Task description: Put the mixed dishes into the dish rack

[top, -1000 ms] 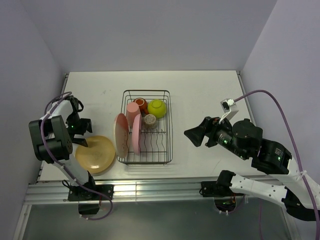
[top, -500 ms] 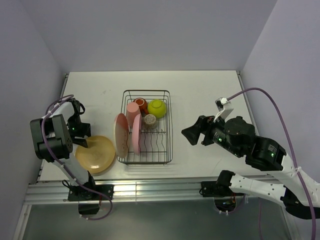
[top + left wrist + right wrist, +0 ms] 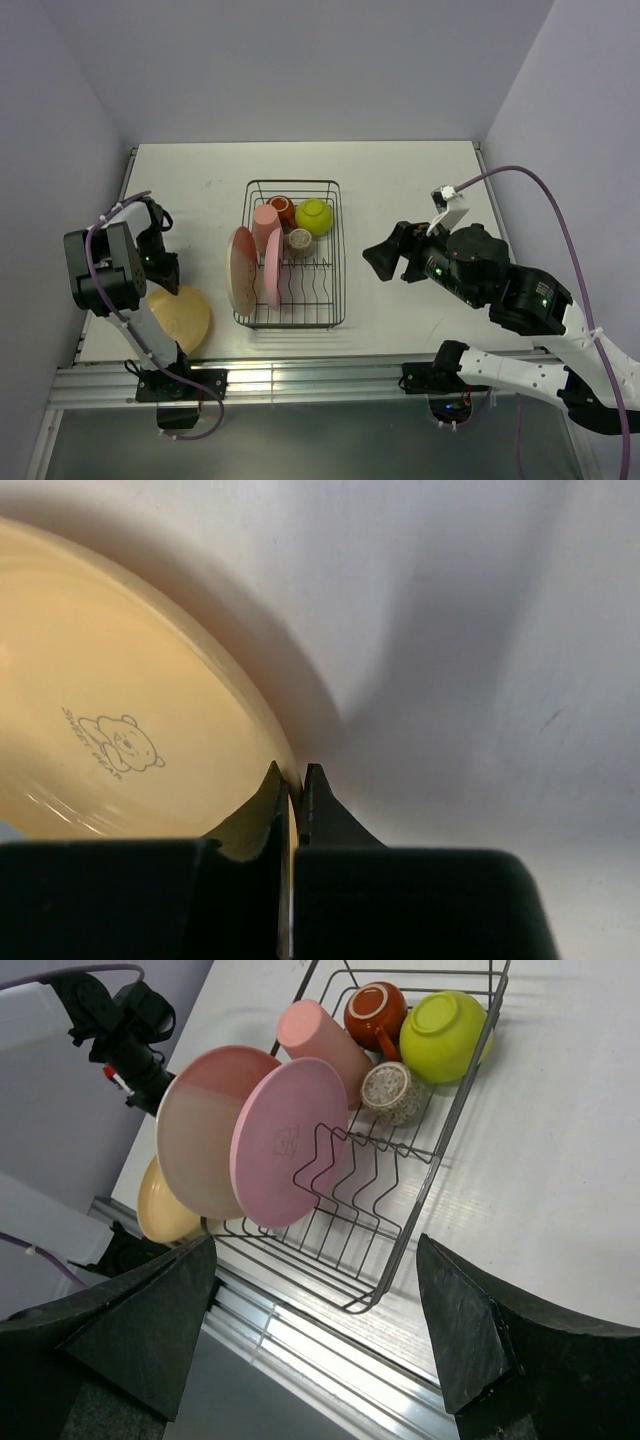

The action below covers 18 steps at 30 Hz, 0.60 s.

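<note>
My left gripper [image 3: 160, 274] is shut on the rim of the yellow-orange plate [image 3: 181, 318], which lies at the table's near left, left of the dish rack [image 3: 340, 262]. In the left wrist view the jaws pinch the yellow-orange plate [image 3: 120, 710] at its edge, with the left gripper [image 3: 293, 783] closed tight. In the rack stand a pink-and-cream plate [image 3: 240, 270] and a pink plate [image 3: 273, 268]. Behind them are a salmon tumbler [image 3: 265, 222], red-orange cup [image 3: 281, 210], lime-green bowl [image 3: 313, 216] and tan bowl [image 3: 300, 240]. My right gripper [image 3: 385, 262] hangs open and empty right of the rack.
The white table [image 3: 400, 190] is walled at the back and both sides. A metal rail [image 3: 300, 380] runs along its near edge. The right wrist view looks over the rack [image 3: 447, 1130], its plates [image 3: 285, 1145] and the left arm [image 3: 120, 1020].
My left gripper has shut on the yellow-orange plate's rim, and the plate has shifted left and toward the near edge. The right arm has drifted slightly, still open.
</note>
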Tool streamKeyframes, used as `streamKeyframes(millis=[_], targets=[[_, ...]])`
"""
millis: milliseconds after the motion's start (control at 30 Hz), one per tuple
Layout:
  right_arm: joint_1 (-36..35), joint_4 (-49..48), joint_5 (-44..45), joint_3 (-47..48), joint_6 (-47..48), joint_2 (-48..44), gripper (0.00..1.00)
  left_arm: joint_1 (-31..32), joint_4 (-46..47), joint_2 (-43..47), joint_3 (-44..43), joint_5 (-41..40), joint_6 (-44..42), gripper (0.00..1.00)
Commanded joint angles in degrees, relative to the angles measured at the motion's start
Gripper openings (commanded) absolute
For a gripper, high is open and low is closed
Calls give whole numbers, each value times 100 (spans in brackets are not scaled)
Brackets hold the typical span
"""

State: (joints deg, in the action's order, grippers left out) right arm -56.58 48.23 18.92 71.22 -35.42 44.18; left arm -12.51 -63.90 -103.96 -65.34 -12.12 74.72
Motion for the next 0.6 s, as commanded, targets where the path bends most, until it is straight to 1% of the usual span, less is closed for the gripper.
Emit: streamKeyframes(millis=[0,100,133,200,233,267,300,333,400,433,467,500,533,567], targets=[[41,90,244,366,105,108,88,-215,686,-326,-329,-27,-194,0],[50,204,305,577,132,187,88,-383,388,-274,-1127,-176,-457,0],[50,248,323,664,149,231,88,-488,283,-265,-1722,-229,-519,0],[50,292,349,726,141,301,88,-585,-34,-256,-2436,-212,-659,0],[59,301,349,761,149,336,88,-612,-148,-273,-3240,-142,-704,0],[59,301,297,779,158,354,88,-638,-384,-317,-3648,-37,-730,0],[68,301,271,805,167,441,88,-673,-482,-422,-4114,260,-783,0],[68,301,227,884,176,485,88,-673,-561,-467,-4980,445,-818,0],[103,293,34,998,184,608,88,-665,-703,-616,-5793,849,-854,0],[120,293,-54,1156,202,766,88,-656,-694,-625,-6380,1304,-819,0],[147,293,-168,1244,219,863,88,-665,-642,-599,-6551,1561,-775,0],[199,301,-474,1358,211,968,88,-665,-319,-416,-6622,1807,-653,0],[330,310,-668,1603,202,1204,88,-665,-99,-284,-6484,2375,-547,0],[410,319,-888,1719,176,1337,89,-656,173,-117,-6300,2694,-442,0]])
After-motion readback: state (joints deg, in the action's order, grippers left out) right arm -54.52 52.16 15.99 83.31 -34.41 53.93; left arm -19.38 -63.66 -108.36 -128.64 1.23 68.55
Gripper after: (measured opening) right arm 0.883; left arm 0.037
